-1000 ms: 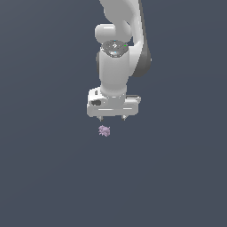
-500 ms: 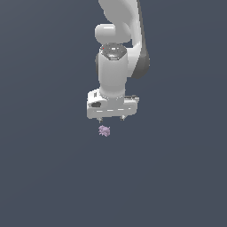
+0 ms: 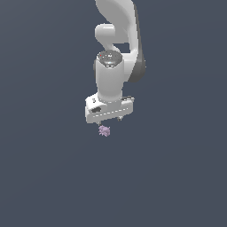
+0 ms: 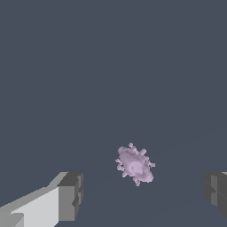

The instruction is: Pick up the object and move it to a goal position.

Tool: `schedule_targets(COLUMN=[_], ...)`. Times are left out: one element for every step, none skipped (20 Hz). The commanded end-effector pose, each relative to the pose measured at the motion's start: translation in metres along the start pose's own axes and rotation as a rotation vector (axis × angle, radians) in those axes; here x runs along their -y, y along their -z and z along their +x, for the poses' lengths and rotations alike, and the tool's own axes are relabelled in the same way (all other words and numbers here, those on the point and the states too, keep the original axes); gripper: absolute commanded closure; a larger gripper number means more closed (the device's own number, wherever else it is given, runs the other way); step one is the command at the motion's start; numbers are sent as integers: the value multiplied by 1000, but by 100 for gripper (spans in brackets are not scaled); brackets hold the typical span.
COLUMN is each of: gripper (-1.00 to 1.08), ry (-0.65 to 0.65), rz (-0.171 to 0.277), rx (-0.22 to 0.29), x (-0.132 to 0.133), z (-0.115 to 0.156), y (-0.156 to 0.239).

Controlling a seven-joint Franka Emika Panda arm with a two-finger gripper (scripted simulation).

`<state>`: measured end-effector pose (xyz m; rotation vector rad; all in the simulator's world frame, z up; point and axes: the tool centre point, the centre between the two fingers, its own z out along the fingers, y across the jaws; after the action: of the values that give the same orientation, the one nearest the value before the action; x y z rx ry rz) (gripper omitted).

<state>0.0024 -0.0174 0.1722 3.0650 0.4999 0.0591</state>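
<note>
— Fingers [image 4: 71, 195]?
— Spread wide, holding nothing, touching nothing; gripper [image 3: 109, 119] hanging just above the blob [image 3: 104, 131].
— Blob's place?
— Between the two fingers in the wrist view, resting on a plain dark grey tabletop [image 3: 48, 173].

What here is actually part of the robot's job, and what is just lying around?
Part of the job:
- the pale purple lumpy blob, resting apart from the fingers
- the gripper, open, above it

Lying about:
- nothing else shows, only the plain dark surface
</note>
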Motion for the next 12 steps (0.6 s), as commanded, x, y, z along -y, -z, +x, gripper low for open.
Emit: schedule_targets(gripper=[-92, -92, -92, -92, -92, -92, -92, -92, -92, -92, -92, -92], ry=[61, 86, 111, 136, 161, 186, 210, 235, 260, 285, 310, 334], rz=[2, 3, 3, 4, 5, 6, 8, 9, 10, 11, 13, 14], rx=[3, 4, 6, 7, 8, 9, 10, 11, 11, 12, 13, 14], x=[-2, -3, -4, -4, -5, -6, -7, -7, -8, -9, -9, -10], z=[-3, -4, -5, -6, -7, -8, -9, -10, -12, -13, -14, -15], y=[-6, -9, -11, -14, -16, -19, -21, -24, -26, -29, -31, -34])
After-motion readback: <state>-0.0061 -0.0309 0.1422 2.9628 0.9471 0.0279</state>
